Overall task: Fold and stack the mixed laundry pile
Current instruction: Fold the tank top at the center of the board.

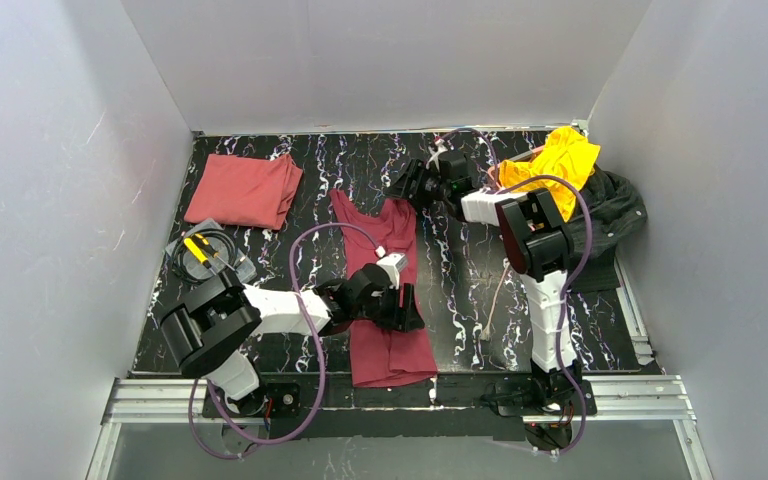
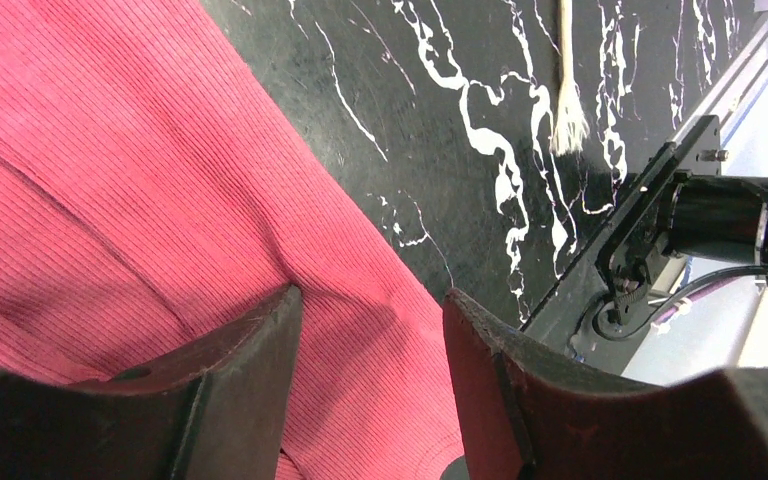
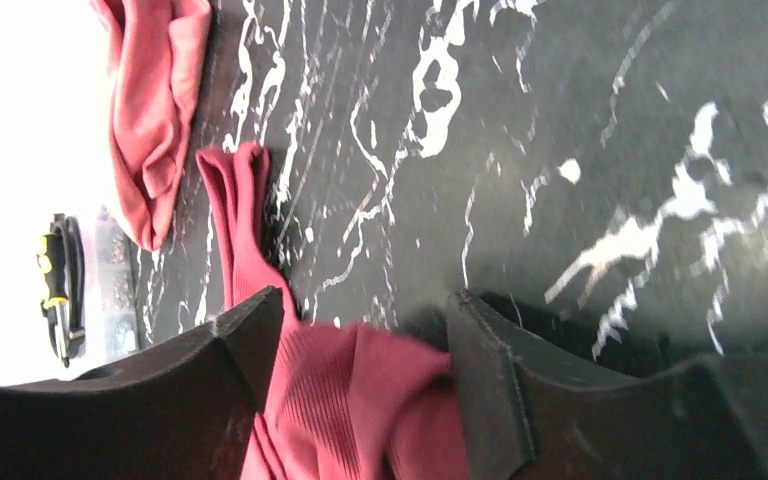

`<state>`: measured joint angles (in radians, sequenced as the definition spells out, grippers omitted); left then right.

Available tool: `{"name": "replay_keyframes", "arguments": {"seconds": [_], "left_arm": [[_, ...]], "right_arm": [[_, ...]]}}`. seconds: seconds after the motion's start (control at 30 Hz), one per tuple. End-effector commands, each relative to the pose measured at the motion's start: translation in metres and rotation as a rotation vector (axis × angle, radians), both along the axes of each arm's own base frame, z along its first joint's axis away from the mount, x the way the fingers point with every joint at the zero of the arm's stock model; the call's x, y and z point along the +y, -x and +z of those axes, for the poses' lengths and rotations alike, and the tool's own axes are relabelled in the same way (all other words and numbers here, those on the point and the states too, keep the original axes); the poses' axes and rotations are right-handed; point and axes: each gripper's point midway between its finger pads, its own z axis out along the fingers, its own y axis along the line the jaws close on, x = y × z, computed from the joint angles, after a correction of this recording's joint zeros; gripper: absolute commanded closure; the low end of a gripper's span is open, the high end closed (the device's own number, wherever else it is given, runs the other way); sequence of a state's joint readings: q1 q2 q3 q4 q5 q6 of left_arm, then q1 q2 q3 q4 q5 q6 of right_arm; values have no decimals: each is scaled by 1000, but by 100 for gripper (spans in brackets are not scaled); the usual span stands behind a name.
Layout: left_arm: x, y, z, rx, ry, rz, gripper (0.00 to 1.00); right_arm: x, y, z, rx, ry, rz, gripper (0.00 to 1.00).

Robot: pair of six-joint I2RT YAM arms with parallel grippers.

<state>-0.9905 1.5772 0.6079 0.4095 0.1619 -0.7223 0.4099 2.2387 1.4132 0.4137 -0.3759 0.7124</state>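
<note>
Left pincer (image 2: pixel 370 330) and right pincer (image 3: pixel 365 330) gape open astride the flat dark maroon garment (image 1: pixel 388 300), gripping nothing.

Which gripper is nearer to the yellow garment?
Right. The right gripper is over the maroon garment's far end, a short way left of the yellow garment. The left gripper is by the maroon garment's near part, much farther.

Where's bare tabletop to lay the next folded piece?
Free: the strip between the folded salmon garment and the maroon garment, and the patch between the maroon garment and the right arm's base, crossed only by a cream cord. Crowded: the far right corner, with yellow and black garments.
</note>
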Motion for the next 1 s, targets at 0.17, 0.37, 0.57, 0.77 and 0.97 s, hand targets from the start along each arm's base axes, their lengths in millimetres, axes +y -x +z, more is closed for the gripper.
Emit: {"name": "replay_keyframes", "arguments": {"seconds": [0.17, 0.37, 0.57, 0.77, 0.97], "left_arm": [[32, 32, -30, 135, -116, 7, 47], [39, 31, -29, 135, -117, 45, 47], [47, 34, -13, 124, -105, 62, 48], [55, 36, 30, 94, -110, 49, 38], [84, 17, 61, 47, -181, 211, 28]], "right_arm": [[34, -20, 27, -78, -68, 112, 69], [37, -22, 61, -129, -98, 117, 93], [21, -24, 94, -203, -5, 70, 94], [-17, -6, 103, -242, 217, 33, 48], [-23, 40, 109, -231, 243, 156, 31]]}}
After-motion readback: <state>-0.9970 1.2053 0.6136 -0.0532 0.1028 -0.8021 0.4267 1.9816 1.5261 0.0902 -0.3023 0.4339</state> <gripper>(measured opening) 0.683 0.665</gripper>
